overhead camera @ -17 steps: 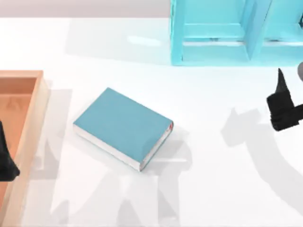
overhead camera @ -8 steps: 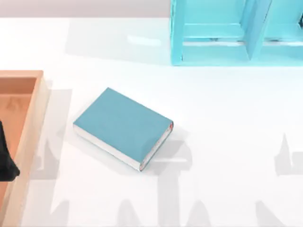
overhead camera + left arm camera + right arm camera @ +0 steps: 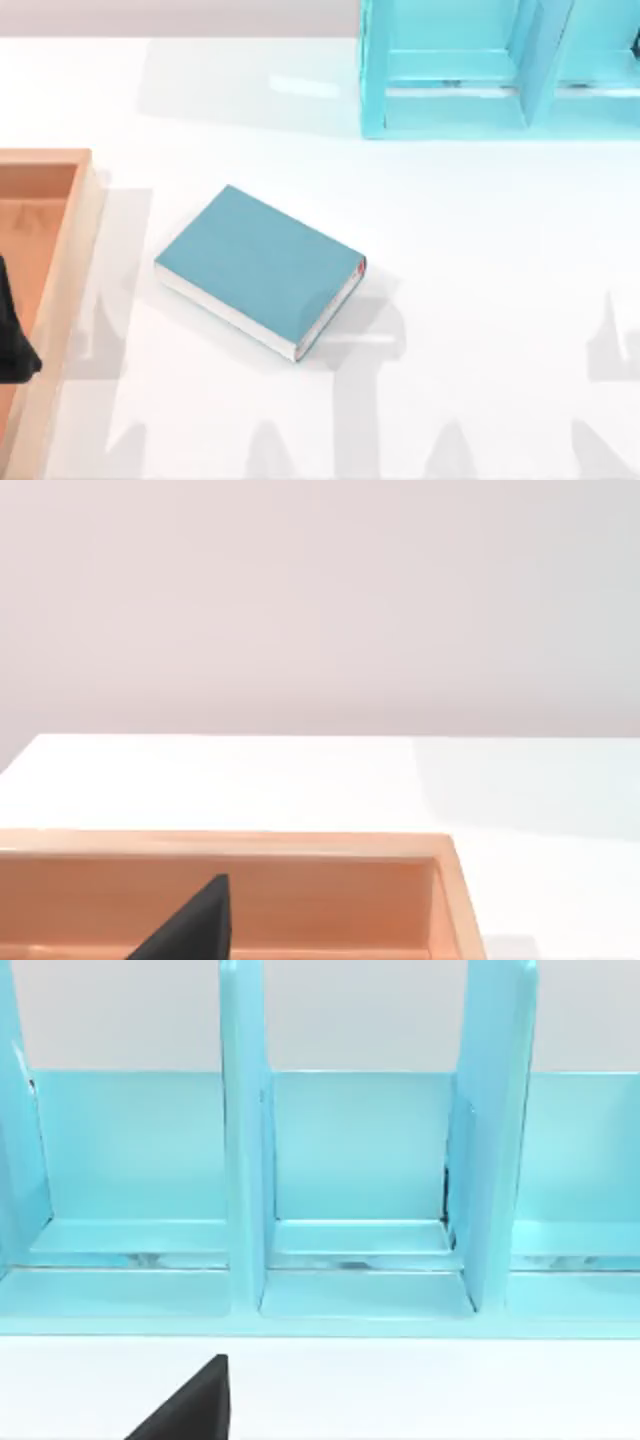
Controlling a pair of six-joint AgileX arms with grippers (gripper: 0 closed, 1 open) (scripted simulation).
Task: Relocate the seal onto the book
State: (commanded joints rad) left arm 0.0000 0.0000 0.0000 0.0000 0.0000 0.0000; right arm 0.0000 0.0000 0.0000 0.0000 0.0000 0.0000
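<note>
The teal-blue book lies flat and turned at an angle on the white table, left of centre, with its white page edges facing the front and a small red mark at its right corner. Nothing rests on its cover. The seal is out of view. My left gripper is a black shape at the far left edge, over the wooden tray, and a dark part of it juts in before the tray wall in the left wrist view. My right gripper faces the light-blue shelf unit.
The light-blue shelf unit with open compartments stands at the back right. The wooden tray runs along the left edge. Bare white tabletop stretches right of the book, crossed by grey arm shadows along the front.
My right arm, seen at the right edge of the top view one second ago, has left that view. Its shadow has shifted right. Book and left arm have not moved.
</note>
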